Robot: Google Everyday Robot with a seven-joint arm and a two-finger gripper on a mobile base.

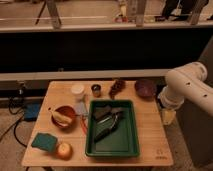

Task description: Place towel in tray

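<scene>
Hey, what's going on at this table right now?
The robot's arm reaches in from the right, and its gripper is above the right edge of the wooden table, outside the green tray. A dark towel lies in the tray. A red bowl and teal sponge sit beside the tray.

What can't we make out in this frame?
All in the camera view:
- Dark items in the green tray: they merge in the dim light, so I can't tell whether one is the towel.
- Dark lump at the table's back: too small and dim to identify.
- Arm: cut off by the right edge.
- Claw, under the arm at the table's right edge: too small for detail.
</scene>
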